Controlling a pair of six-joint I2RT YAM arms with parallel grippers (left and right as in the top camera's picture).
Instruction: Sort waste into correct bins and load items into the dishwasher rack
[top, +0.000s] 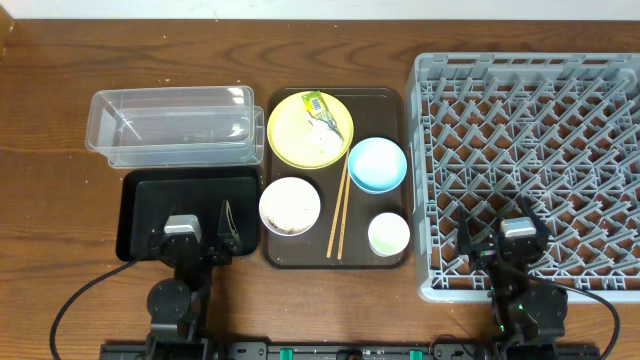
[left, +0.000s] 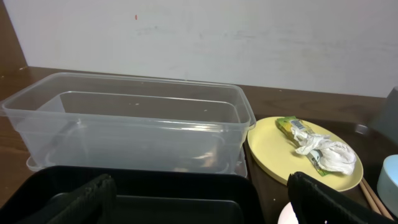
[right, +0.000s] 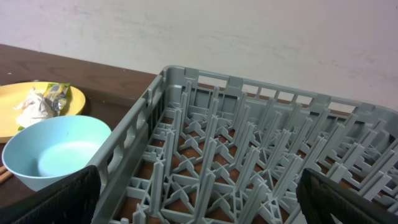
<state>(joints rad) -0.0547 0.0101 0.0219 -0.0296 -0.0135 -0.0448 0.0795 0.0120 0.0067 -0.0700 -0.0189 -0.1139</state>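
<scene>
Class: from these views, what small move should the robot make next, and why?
Probably reach the open left gripper, over the black bin, toward the wrapper: it lies on the yellow plate with the scraps, and this arm is nearer.

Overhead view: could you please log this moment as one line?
left pincer open over black bin | right pincer open over rack | wrapper on yellow plate | plate on brown tray

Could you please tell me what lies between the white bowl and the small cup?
The wooden chopsticks lie between the white bowl and the cup, seen in the overhead view.
</scene>
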